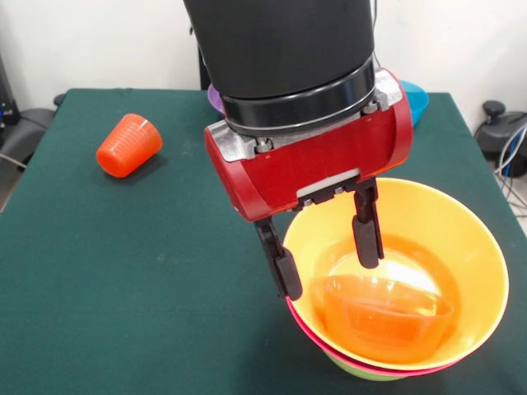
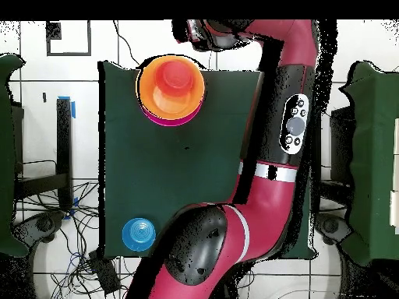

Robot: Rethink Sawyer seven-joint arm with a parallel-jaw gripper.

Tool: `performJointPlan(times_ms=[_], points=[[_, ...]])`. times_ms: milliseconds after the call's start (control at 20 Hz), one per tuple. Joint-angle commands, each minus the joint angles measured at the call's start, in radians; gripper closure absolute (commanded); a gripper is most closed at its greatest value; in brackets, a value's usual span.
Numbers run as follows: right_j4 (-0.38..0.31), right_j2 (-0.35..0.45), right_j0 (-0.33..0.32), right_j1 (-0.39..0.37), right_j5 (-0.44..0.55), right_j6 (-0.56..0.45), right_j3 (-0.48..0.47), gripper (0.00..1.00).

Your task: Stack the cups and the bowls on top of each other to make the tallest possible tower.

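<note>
The tower stands at the near right in the front view. Its large orange bowl (image 1: pixel 465 247) holds a small orange bowl (image 1: pixel 387 317), with a pink rim (image 1: pixel 329 352) and a green bowl (image 1: pixel 370 375) beneath. My gripper (image 1: pixel 327 259) is open and is higher than the orange bowl's rim, with neither finger (image 1: pixel 288 276) inside. The orange-red cup (image 1: pixel 129 146) lies on its side at the far left, well away from the gripper. Overhead, the tower's orange bowl (image 2: pixel 150 92) sits on the pink rim (image 2: pixel 167 121). The cup is hidden there.
A purple bowl (image 1: pixel 214 97) and a blue bowl (image 1: pixel 414 99) peek out behind the arm at the far side of the green table (image 1: pixel 123 271). Overhead, a blue bowl (image 2: pixel 140 233) sits near the robot's base, and the arm (image 2: pixel 269 156) covers the table's right side.
</note>
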Motion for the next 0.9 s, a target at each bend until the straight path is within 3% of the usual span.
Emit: performJointPlan(times_ms=[50,900], points=[[-0.065,0.059,0.006,-0.015,0.071,-0.061,0.052,0.0],[-0.078,0.055,0.016,-0.02,0.057,-0.054,0.047,0.0]])
